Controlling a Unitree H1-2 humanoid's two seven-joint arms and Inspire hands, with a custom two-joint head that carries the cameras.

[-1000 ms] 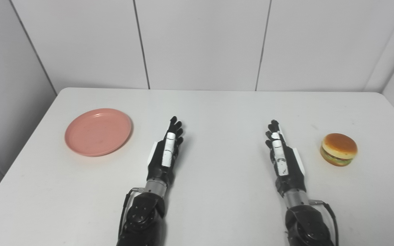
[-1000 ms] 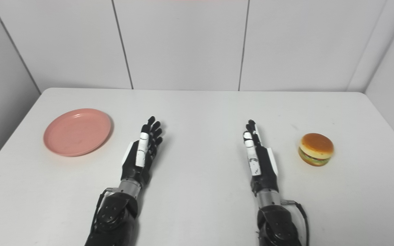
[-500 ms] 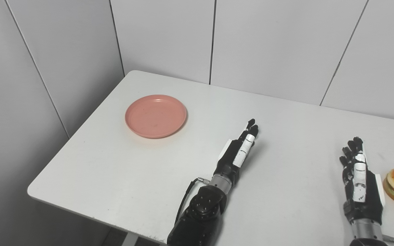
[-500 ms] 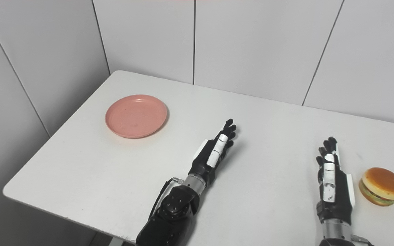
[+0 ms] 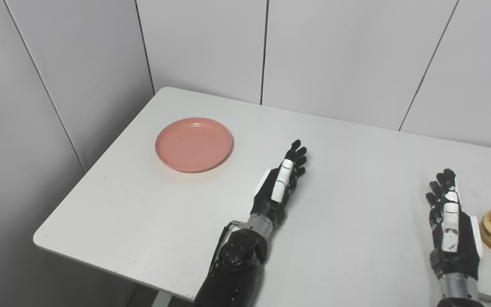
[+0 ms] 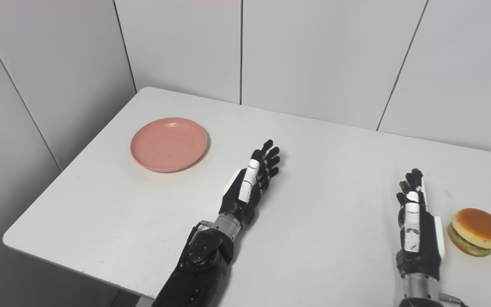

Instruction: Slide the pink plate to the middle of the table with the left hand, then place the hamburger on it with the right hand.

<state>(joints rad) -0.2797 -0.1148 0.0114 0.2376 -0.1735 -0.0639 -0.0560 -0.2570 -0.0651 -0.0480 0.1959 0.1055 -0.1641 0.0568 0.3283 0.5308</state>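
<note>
Shallow round pink plastic plate (image 5: 193, 144): probably light, stiff, slick; hook near rim. Left hand (image 5: 280, 185) right of plate, fingers spread, holding nothing.

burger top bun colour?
Golden orange-brown on the hamburger, with green and dark layers beneath. Best in the right eye view, where it shows whole.

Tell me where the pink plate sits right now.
The round pink plastic plate lies flat near the far left corner of the white table, empty, apart from and left of the open left hand in both eye views.
</note>
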